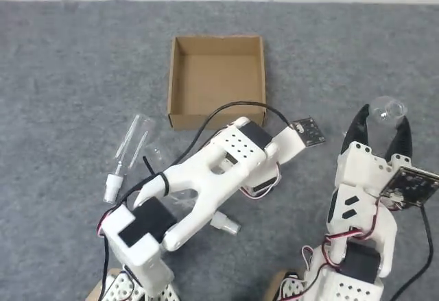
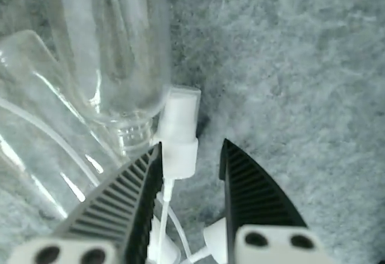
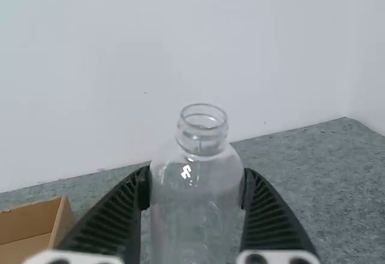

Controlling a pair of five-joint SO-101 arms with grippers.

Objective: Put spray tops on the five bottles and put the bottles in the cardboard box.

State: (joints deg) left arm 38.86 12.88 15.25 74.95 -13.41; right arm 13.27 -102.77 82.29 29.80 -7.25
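Have right gripper [image 1: 384,119] clenched on an upright clear bottle [image 1: 387,109] with an open neck. Holding it right of the box [image 1: 216,81], well apart from it. Same grasp in right wrist view: right gripper [image 3: 194,183] with fingers [image 3: 114,216] pressed against both sides of bottle [image 3: 195,174], box corner [image 3: 30,228] off to one side.

Seeing left gripper [image 2: 191,150] released, jaws apart, straddling a white spray top [image 2: 179,133] on the grey worktop [image 2: 301,65]. Touching one finger [image 2: 129,192], with a gap to the other. Sitting just beside the threaded neck of a lying bare bottle [image 2: 114,41]. Next to that, a second bottle [image 2: 30,113], also lying, thin tube visible through it. More white parts near the gripper base; can't tell what they are.

From the high view: left arm [image 1: 206,177] stretched across mid-worktop [image 1: 62,75], just in front of the box. Left of it, a capped bottle [image 1: 130,147] lying down, white top at its neck, tube inside. Just right of the arm, a loose top [image 1: 225,224] lying on the worktop.
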